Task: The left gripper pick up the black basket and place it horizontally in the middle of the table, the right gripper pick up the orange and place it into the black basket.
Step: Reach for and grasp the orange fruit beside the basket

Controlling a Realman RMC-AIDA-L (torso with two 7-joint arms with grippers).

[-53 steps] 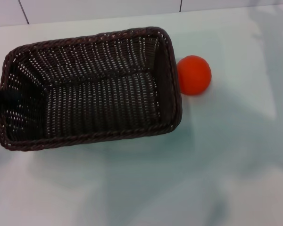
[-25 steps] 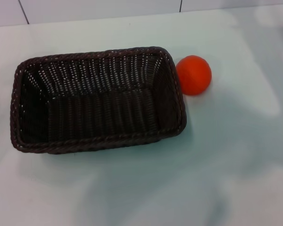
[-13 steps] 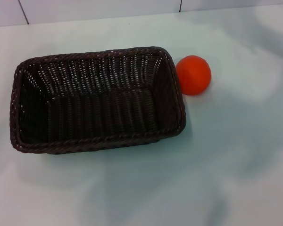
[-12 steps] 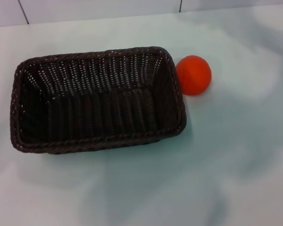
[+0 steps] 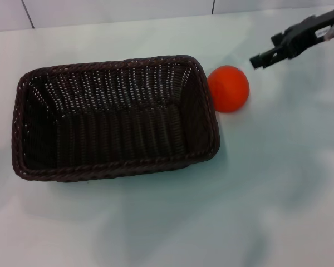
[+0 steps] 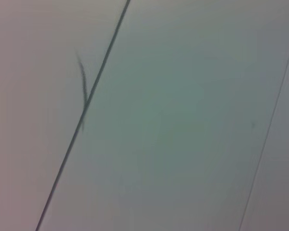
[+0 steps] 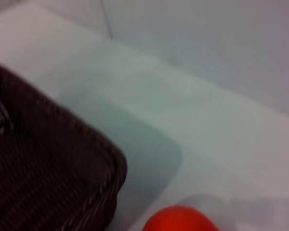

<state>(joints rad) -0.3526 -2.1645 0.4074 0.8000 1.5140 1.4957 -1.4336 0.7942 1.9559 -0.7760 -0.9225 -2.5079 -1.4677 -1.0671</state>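
The black basket stands upright and lengthwise across the table, left of the middle, and holds nothing. The orange sits on the table just off the basket's right end, close to its rim. My right gripper reaches in from the upper right and hovers a little beyond the orange, apart from it. In the right wrist view the basket's corner and the top of the orange show. The left gripper is out of view; the left wrist view shows only a pale surface with dark lines.
A white tiled wall runs along the table's far edge. Bare tabletop lies in front of the basket and to the right of the orange.
The right gripper has come into view from the upper right, near the orange. The basket, tilted and held at its left end 2.1 s ago, has been lying flat for the last second.
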